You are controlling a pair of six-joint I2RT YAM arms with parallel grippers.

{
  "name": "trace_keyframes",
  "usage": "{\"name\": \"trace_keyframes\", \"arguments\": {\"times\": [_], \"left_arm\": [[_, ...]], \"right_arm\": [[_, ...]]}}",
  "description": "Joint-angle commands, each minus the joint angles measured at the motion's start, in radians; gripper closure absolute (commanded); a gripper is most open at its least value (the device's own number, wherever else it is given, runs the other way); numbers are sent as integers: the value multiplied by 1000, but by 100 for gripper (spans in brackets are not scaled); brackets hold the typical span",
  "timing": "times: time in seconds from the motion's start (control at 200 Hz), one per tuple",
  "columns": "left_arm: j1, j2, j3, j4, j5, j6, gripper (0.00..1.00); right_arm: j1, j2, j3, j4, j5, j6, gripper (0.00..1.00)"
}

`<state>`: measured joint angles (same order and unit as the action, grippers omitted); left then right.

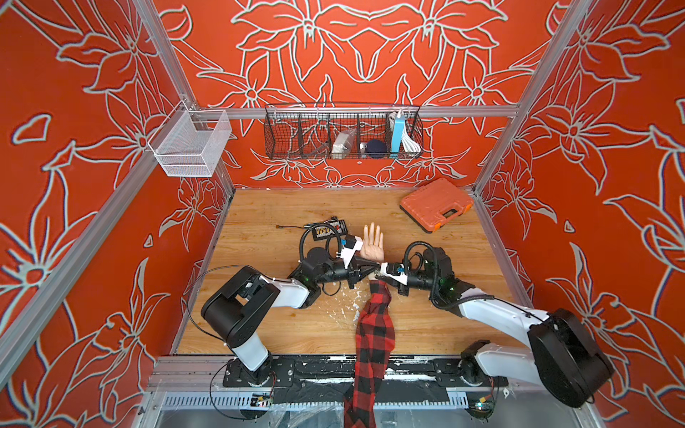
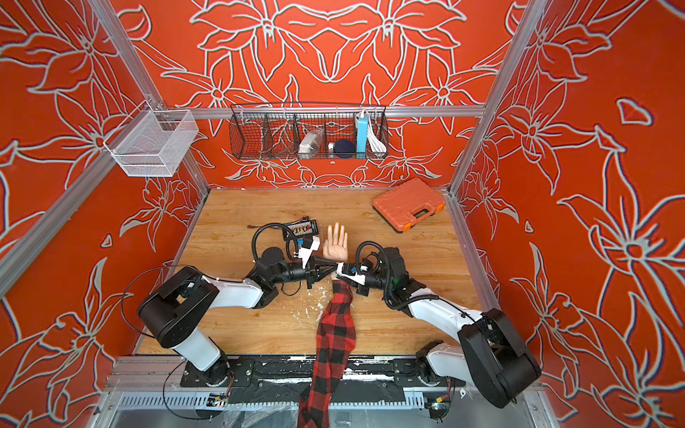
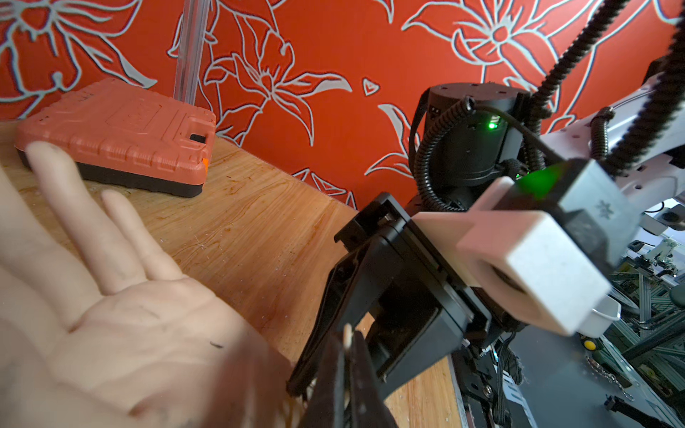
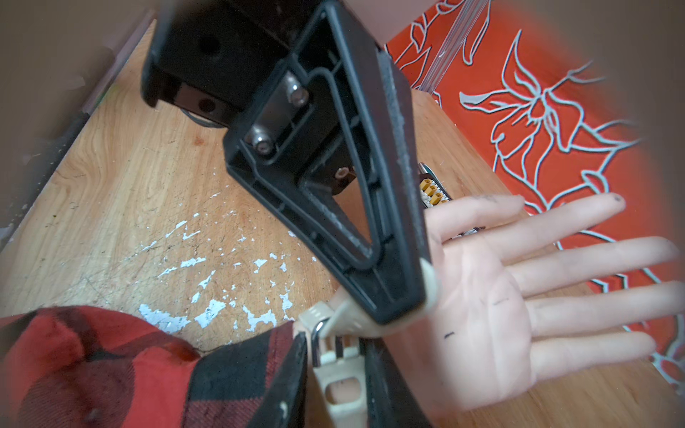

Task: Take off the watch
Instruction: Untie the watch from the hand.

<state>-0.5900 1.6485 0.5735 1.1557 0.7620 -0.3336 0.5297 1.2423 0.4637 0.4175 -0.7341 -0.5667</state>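
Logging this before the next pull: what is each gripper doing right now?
Left gripper: closed, pinching the free end of the thin beige watch strap.
Right gripper: partly open around the same strap, at its buckle.

left claw (image 1: 373, 267), right claw (image 1: 377, 275), palm-up hand (image 1: 372, 244)

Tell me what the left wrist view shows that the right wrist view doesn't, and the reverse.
Left wrist only: the orange plastic tool case and the right arm's white camera block. Right wrist only: the red-and-black checked sleeve and the buckle of the cream-strapped watch. Both: the pale open hand, palm up, and the wooden table.
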Motion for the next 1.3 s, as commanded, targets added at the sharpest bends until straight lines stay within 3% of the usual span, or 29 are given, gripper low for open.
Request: {"name": "trace_keyframes", "arguments": {"times": [0.0, 0.245, 0.505, 0.741, 0.886, 1.066, 1.201, 1.296], "left_arm": [[3, -42, 22, 81, 19, 7, 100], [3, -45, 32, 82, 19, -6, 100], [-5, -46, 67, 95, 23, -48, 100], [-5, -71, 60, 61, -17, -39, 100], [-5, -87, 54, -32, -79, -3, 100], [-6, -87, 25, -107, -174, 27, 100], [-6, -23, -2, -24, -164, 21, 100], [-5, 42, -15, 71, -157, -8, 100]], "right_arm": [[-4, 9, 22, -29, -56, -25, 74], [-4, 10, 27, -34, -42, -24, 82], [-2, 47, 46, -60, -10, -24, 96], [8, 42, 45, -75, 11, -16, 92], [23, 13, 40, -86, 24, 10, 75], [27, -93, 0, -50, 229, 200, 63], [26, -147, 10, -85, 420, 501, 59], [27, -154, 41, -183, 482, 698, 60]]}}
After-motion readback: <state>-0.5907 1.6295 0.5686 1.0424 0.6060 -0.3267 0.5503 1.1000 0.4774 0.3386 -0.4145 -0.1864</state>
